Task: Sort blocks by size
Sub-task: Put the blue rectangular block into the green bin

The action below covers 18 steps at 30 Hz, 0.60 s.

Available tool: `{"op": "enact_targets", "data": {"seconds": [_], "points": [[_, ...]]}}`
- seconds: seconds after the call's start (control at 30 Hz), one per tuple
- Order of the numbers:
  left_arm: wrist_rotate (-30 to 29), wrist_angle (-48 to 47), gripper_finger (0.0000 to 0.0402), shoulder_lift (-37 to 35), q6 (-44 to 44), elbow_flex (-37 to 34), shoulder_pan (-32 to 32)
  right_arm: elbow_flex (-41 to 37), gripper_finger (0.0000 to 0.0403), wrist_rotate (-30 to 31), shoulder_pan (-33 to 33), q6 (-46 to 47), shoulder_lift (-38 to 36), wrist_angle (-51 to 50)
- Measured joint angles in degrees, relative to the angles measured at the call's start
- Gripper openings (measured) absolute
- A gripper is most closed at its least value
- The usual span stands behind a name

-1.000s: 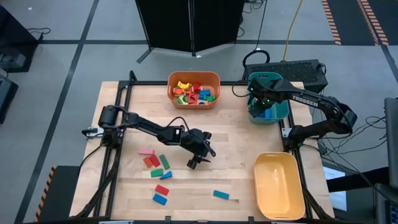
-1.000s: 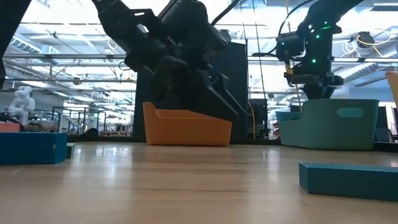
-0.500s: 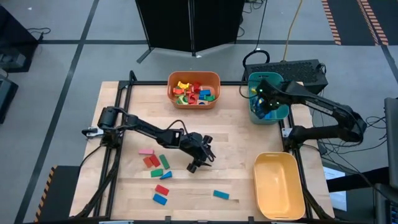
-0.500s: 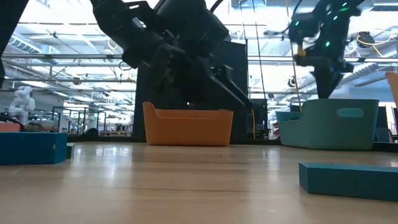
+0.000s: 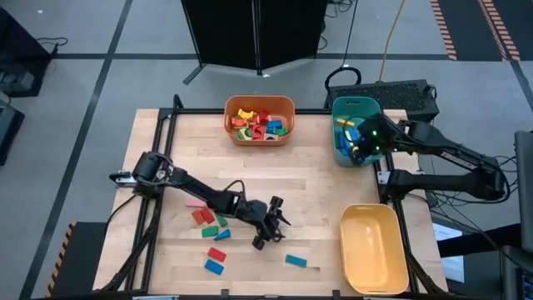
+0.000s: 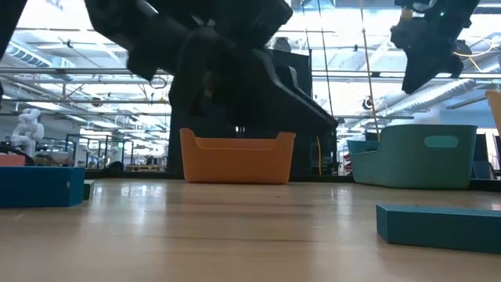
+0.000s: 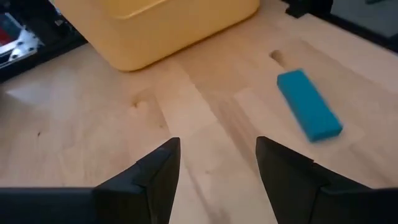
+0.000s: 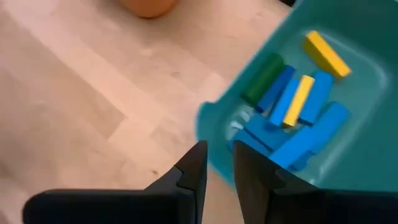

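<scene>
L hand [image 5: 268, 227] hung low over bare worktop [image 5: 316, 183], fingers apart, empty; a blue block [image 7: 308, 112] lay just ahead, yellow bin [image 7: 155, 25] beyond, open wood between. R hand [image 5: 364, 143] sat above teal bin [image 5: 353, 106], fingers narrow, nothing held; long blocks [image 8: 292, 112] lay inside, below it.

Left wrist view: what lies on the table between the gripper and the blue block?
Only bare wood lies between the left gripper and the blue block.

Overhead, table-level and 2 wrist cameras share the table [image 5: 316, 187].
</scene>
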Motion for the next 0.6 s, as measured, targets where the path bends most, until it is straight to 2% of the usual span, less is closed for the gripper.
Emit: {"op": "enact_targets", "data": {"seconds": [0.2,0.4,0.6], "points": [[-2.4,3.9,0.021,0.0,-5.3,0.0,-3.3,0.0,0.0048,0.0,7.5,0.4,-0.5,3.0],[-5.2,5.9,0.021,0.0,-9.7,0.0,-6.3,0.0,0.0047,0.0,15.5,0.4,0.9,13.5],[-8.1,11.9,0.021,4.2,-10.7,0.9,-8.9,0.0,0.0047,0.0,22.5,1.3,3.3,22.0]]}}
